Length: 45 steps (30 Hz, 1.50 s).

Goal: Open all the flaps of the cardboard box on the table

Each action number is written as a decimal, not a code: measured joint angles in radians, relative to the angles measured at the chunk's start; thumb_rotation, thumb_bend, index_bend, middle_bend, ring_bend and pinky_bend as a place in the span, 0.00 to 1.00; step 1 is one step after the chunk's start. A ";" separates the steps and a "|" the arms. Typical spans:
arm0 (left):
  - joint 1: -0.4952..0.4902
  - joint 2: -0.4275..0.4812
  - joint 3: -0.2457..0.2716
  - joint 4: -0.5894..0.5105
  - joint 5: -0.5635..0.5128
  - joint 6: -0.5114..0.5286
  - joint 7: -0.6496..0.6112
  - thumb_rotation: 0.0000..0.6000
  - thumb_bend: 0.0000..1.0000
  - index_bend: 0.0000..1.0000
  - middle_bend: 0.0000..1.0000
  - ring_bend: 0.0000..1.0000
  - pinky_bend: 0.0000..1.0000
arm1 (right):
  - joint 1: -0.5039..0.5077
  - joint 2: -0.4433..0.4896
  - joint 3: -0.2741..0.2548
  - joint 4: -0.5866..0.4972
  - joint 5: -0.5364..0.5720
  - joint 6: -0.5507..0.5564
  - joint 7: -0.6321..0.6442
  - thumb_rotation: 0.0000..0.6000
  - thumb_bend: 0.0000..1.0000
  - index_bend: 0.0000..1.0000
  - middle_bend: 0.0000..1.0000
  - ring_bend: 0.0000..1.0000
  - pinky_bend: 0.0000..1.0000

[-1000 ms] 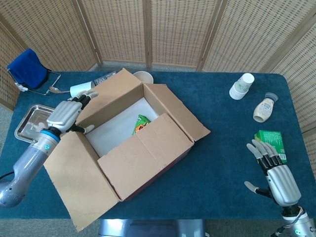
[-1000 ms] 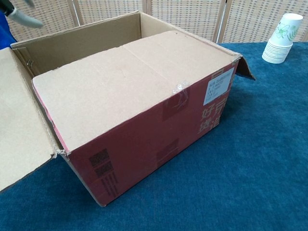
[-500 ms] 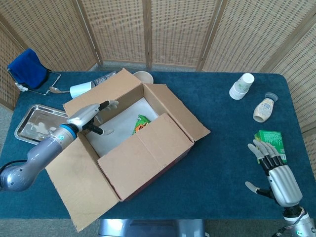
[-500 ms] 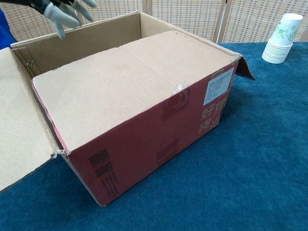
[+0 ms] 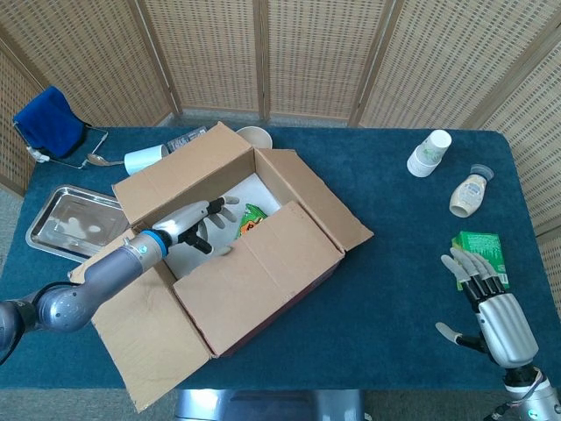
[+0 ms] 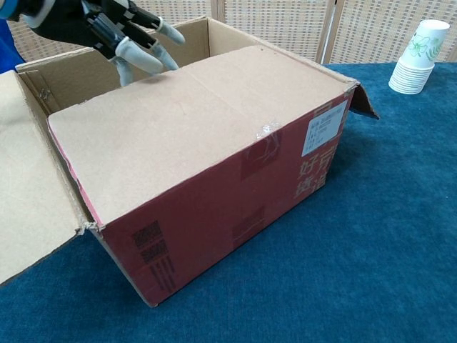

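A brown cardboard box with red printed sides stands mid-table. Its near flap lies folded down over the opening; the left flap, the far flap and the right flap stand open. My left hand reaches into the box over the inner edge of the near flap, fingers spread, holding nothing; in the chest view the left hand hovers at the flap's back edge. My right hand hovers open near the table's front right corner, palm down. A green packet lies inside the box.
A metal tray lies left of the box, with a blue cloth and a spoon behind it. A stack of paper cups, a sauce bottle and a green carton stand on the right. A bowl sits behind the box.
My left hand has moved right from outside the box's left edge into the opening, toward the near flap's edge. The right hand and the flaps have stayed put.
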 measured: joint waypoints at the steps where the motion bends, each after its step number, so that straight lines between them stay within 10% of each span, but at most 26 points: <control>1: -0.006 -0.003 0.003 0.000 -0.003 -0.001 -0.004 1.00 0.00 0.07 0.28 0.33 0.52 | 0.000 0.000 0.000 0.000 0.000 0.001 0.001 1.00 0.09 0.00 0.00 0.00 0.00; 25: 0.034 -0.001 -0.104 -0.028 0.117 -0.117 -0.209 1.00 0.00 0.06 0.33 0.37 0.52 | -0.001 0.000 -0.001 -0.002 -0.004 0.003 -0.003 1.00 0.09 0.00 0.00 0.00 0.00; 45: 0.183 -0.058 -0.310 -0.110 0.341 -0.079 -0.389 1.00 0.00 0.06 0.34 0.32 0.50 | 0.000 0.004 -0.003 -0.004 -0.007 0.004 0.005 1.00 0.09 0.00 0.00 0.00 0.00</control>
